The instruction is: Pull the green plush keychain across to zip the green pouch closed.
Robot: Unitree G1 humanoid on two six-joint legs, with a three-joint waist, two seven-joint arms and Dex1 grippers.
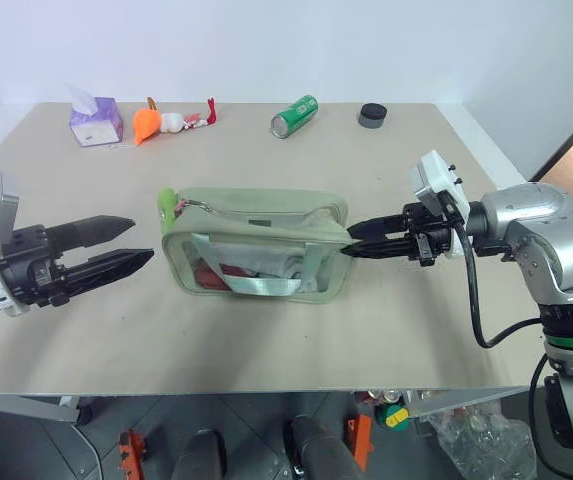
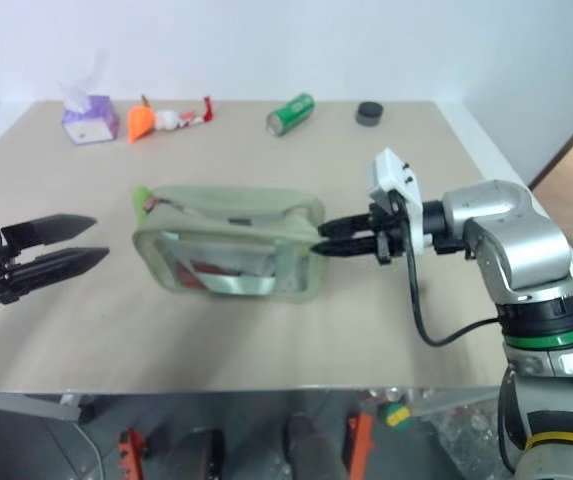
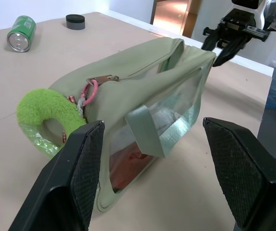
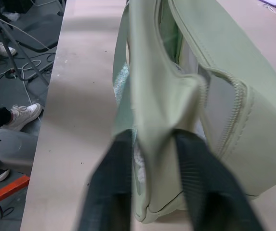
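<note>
While the right gripper is pinching the soft green pouch by its end fabric, the left gripper is waiting with jaws spread, the squashy green plush keychain lying just ahead of one finger.

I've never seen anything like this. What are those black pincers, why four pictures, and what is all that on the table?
It is a two-armed robot. The two wide pictures come from its head; the close ones from cameras on each wrist. The right gripper has its fingers pinched on the end of the green pouch. The left gripper waits open, apart from the green plush keychain on the zipper pull at the other end. On the far side of the table lie a purple tissue box, an orange toy, a green can and a black puck.
</note>
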